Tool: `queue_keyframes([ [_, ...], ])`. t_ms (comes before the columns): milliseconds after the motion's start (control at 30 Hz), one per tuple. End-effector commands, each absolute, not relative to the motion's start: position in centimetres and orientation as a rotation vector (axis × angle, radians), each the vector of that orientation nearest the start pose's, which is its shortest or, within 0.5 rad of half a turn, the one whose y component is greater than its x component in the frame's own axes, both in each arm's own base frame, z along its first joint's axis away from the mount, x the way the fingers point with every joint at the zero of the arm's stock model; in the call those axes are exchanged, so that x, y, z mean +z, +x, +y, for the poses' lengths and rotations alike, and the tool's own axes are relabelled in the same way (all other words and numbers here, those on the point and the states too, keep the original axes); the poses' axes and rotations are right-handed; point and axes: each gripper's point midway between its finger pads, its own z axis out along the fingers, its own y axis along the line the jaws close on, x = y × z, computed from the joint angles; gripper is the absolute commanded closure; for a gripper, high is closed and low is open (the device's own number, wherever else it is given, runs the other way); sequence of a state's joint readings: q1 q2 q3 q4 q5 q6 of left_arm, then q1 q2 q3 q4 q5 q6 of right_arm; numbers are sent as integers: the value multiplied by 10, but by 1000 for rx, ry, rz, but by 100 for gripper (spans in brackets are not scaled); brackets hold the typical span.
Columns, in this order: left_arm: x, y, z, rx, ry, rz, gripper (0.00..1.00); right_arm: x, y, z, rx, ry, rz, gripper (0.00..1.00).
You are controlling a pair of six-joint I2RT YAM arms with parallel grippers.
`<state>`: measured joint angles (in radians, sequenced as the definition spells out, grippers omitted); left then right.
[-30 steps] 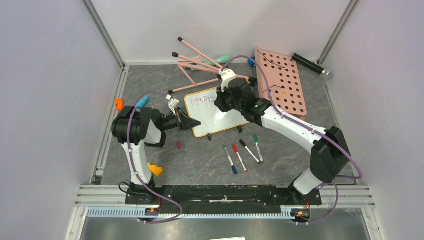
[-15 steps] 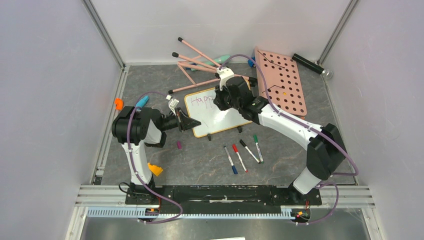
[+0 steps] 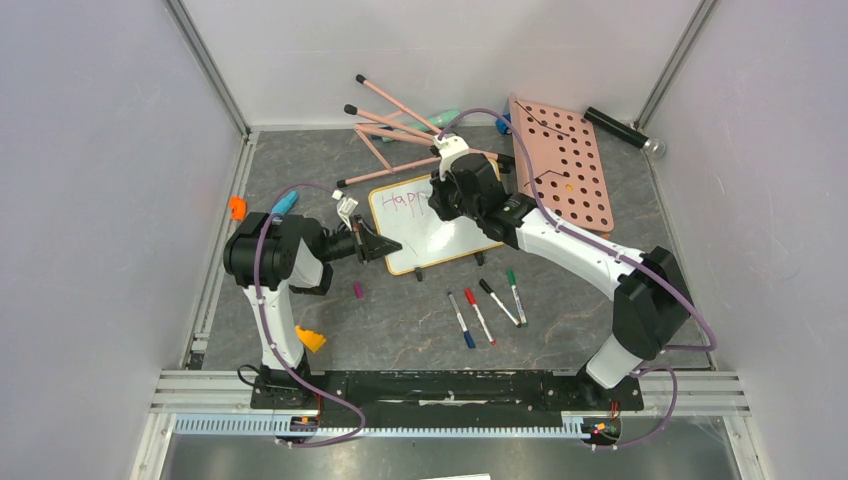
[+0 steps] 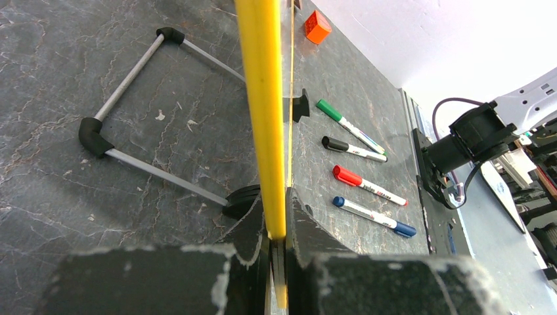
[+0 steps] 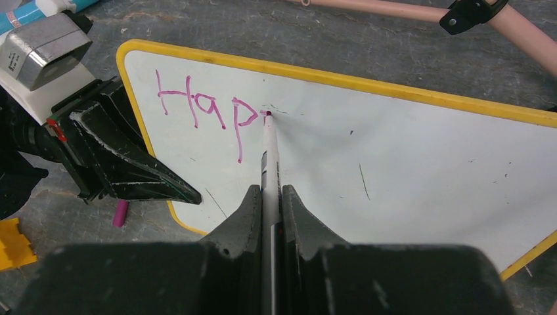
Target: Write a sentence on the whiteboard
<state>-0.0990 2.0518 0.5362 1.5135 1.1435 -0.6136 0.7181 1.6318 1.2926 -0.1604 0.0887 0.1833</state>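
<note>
The whiteboard (image 3: 445, 240) with a yellow rim lies at mid-table. Pink letters "Hap" (image 5: 203, 108) stand at its upper left; they also show in the top view (image 3: 403, 199). My right gripper (image 5: 269, 197) is shut on a marker (image 5: 270, 154), whose pink tip (image 5: 268, 113) touches the board just right of the "p". In the top view the right gripper (image 3: 450, 205) hangs over the board's far part. My left gripper (image 4: 279, 230) is shut on the whiteboard's yellow rim (image 4: 263, 98), at the board's left edge (image 3: 385, 250).
Blue (image 3: 461, 320), red (image 3: 478, 316), black (image 3: 497, 301) and green (image 3: 515, 297) markers lie in front of the board. A purple cap (image 3: 358, 290) lies near the left gripper. A pink holed board (image 3: 560, 165), pink rods (image 3: 400, 125) and a black torch (image 3: 625, 132) lie at the back.
My right gripper has shifted slightly toward the far left over the board with the marker. The left arm and the board have not moved.
</note>
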Motion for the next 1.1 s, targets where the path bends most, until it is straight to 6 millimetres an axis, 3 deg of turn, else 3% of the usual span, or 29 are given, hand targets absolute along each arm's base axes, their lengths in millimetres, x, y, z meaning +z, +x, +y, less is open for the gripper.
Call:
queue_keyframes([
  [0,61,329,-200,-1266,655,1597,92,214,386,301,388,-431,2002,100],
  [433,61,328,-200,-1267,656,1598,92,205,380,287,359,-427,2026,100],
  [767,62,329,-200,-1266,658,1595,92,196,369,292,409,-481,2048,100],
  [1067,62,329,-200,-1265,658,1596,92,194,364,309,505,-534,2040,100],
])
